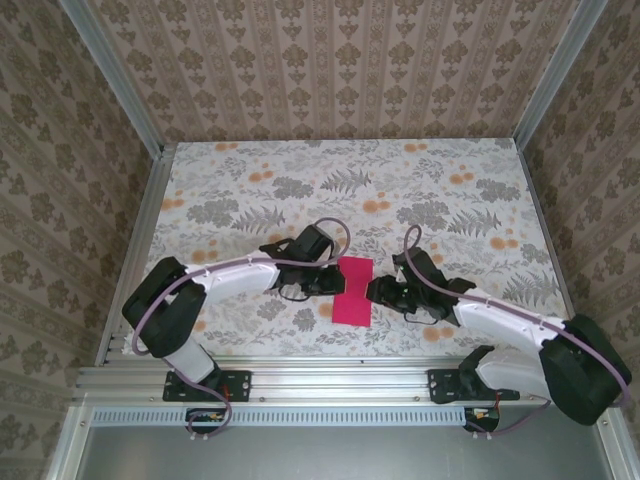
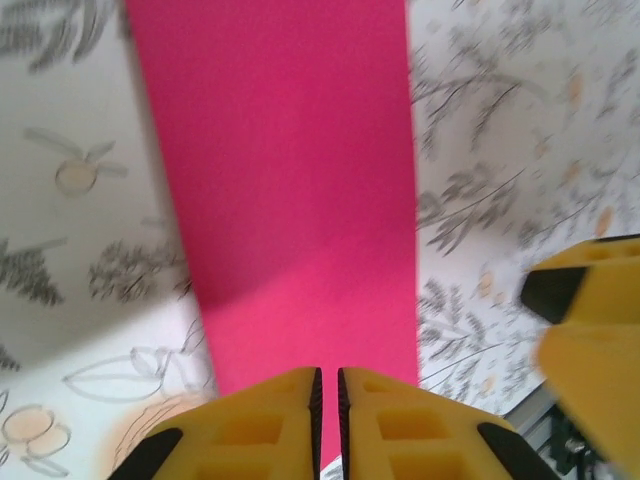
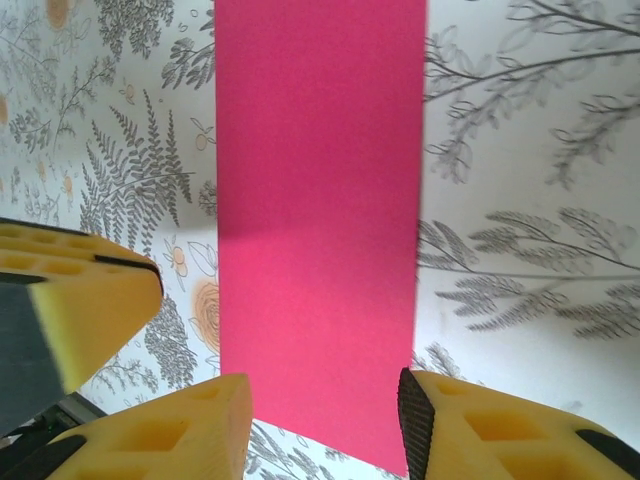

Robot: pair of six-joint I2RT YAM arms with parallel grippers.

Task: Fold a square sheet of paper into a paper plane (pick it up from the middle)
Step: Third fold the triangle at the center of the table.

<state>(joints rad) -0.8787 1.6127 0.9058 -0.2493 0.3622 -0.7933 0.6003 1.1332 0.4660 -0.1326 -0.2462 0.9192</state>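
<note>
The magenta sheet of paper (image 1: 352,290) lies flat on the floral table as a narrow rectangle, between my two grippers. A paper plane is out of view. My left gripper (image 1: 325,283) is at the sheet's left edge. In the left wrist view its yellow jaws (image 2: 328,385) are shut to a thin slit over the near edge of the paper (image 2: 290,180), with nothing seen between them. My right gripper (image 1: 378,292) is at the sheet's right edge. It stands open (image 3: 325,420), its fingers straddling the end of the paper (image 3: 320,200) below.
The floral tabletop (image 1: 300,190) stretches behind the sheet, bounded by aluminium rails (image 1: 300,375) and patterned walls. One right fingertip (image 2: 590,340) shows at the right of the left wrist view. A left finger (image 3: 90,300) shows at the left of the right wrist view.
</note>
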